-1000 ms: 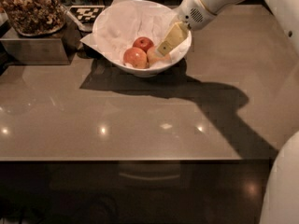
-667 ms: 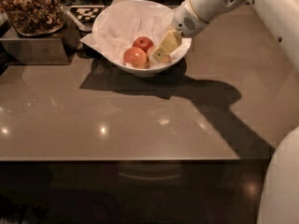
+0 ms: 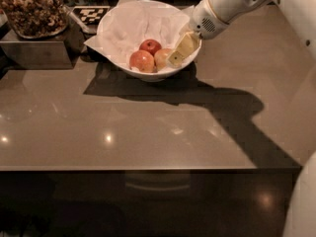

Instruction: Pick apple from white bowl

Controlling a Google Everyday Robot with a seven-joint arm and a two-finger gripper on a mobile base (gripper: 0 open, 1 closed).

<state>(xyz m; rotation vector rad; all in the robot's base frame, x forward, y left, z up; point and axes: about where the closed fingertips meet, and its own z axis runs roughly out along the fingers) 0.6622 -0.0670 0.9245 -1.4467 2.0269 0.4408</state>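
Note:
The white bowl [image 3: 144, 74] stands at the back of the brown table, lined with crumpled white paper [image 3: 132, 23]. Three apples lie in it: a small dark red one [image 3: 150, 45], a red-orange one [image 3: 141, 61] and the pale yellowish-tan apple [image 3: 161, 57] on the right. My gripper [image 3: 178, 53], yellowish at its end, reaches down from the upper right over the bowl's right rim. It sits against the right side of the pale apple and hides part of it.
A tray of brown nuts [image 3: 30, 9] stands on a dark box [image 3: 34, 51] at the back left. A checkered object [image 3: 92, 14] lies behind the bowl. The table's front edge [image 3: 148, 169] runs across the lower part of the view. The arm casts a broad shadow to the right.
My gripper has shifted slightly lower and closer to the pale apple inside the bowl. The apples and the bowl have not moved.

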